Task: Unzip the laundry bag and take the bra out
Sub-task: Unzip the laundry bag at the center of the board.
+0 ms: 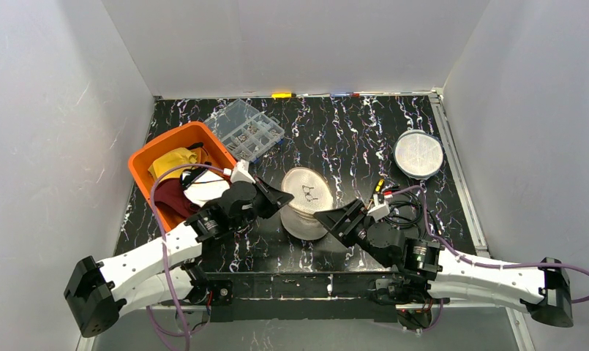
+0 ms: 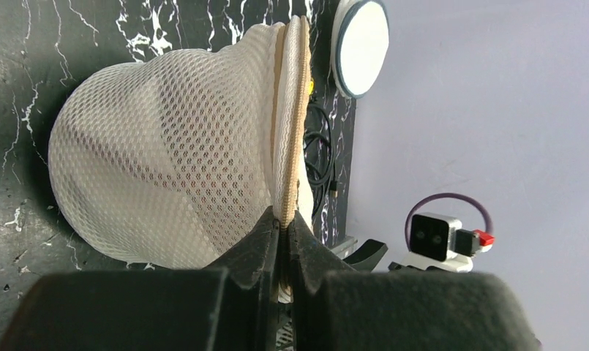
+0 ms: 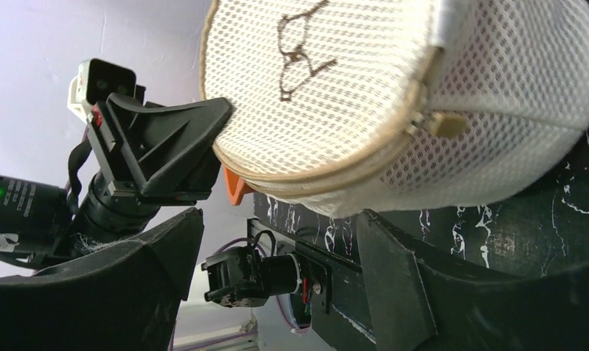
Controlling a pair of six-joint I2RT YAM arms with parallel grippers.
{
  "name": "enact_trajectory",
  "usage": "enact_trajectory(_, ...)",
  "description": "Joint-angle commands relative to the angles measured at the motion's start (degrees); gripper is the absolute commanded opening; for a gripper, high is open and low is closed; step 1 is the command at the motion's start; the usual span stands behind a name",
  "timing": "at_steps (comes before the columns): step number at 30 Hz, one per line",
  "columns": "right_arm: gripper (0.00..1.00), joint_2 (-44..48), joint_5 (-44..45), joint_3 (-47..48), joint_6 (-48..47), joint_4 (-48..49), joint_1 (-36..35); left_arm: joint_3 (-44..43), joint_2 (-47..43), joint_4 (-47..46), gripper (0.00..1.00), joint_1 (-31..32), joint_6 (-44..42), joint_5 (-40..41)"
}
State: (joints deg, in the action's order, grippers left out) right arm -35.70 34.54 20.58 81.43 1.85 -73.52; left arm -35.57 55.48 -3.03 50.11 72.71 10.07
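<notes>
bag location: laundry bag (image 1: 308, 201) is mid-bench (image 1: 350, 139), between the two arms. It looks tipped up on the left side, how far I can't tell. The orange bin (image 1: 175, 146) is well off to the left.
build: domed mesh clamshell, two halves joined by a tan zipper tape (image 2: 291, 110) round the rim. Likely very light. The mesh is soft, but the domes hold their shape, so I'd guess a springy frame or padding.
bra: not visible through the mesh, presumably inside. Only a stitched bra icon (image 3: 298, 51) shows on the top half.
left hand (image 2: 284, 223): clenched on the rim seam at the bag's left edge, pinching the zipper tape.
right hand (image 3: 276, 234): released, fingers spread wide with nothing between them, near the bag's right side.
zip: looks closed. The zipper pull (image 3: 445, 124) is a small tan tab standing off the seam, facing the right hand.
grip point: pinch the tab's flat faces. It's small and floppy, so easy to miss.
risk: a light bag will drag along with the pull unless the left pinch anchors it. Mesh also snags.
</notes>
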Motion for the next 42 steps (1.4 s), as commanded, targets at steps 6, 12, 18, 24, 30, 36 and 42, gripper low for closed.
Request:
enact_trajectory(6, 0.84, 1.4, 5.1, -2.3, 5.6, 0.9, 0.1, 0.5, -3.7, -1.4, 0.0, 0.9, 0.5, 5.8)
enact_trajectory(12, 0.78, 0.8, 8.0, -4.0, 6.7, 2.1, 0.2, 1.3, -5.3, -1.4, 0.0, 2.8, 0.2, 6.4)
enact_trajectory(18, 0.76, -1.9, 9.5, -3.5, 6.2, 5.3, 0.2, 1.6, -4.4, -1.9, 0.0, 4.3, 0.2, 6.4)
enact_trajectory(24, 0.61, -4.5, 8.5, -1.1, 3.7, 6.7, 1.2, 2.2, -4.3, -3.3, 0.0, 4.6, -0.4, 5.9)
enact_trajectory(30, 0.13, -6.5, 5.0, 0.6, -1.4, 10.1, 3.2, 2.0, -3.8, -4.1, 0.0, 4.8, -2.9, 4.6)
enact_trajectory(36, 0.01, -8.0, -1.5, 12.5, -27.6, 4.7, 5.0, -3.5, -10.3, 16.7, 0.72, 4.8, -10.3, 9.3)
enact_trajectory(42, 0.01, -19.9, -27.3, 27.7, -45.9, -1.2, 15.5, -17.3, -17.4, 42.1, 0.94, 4.4, -19.5, 20.6)
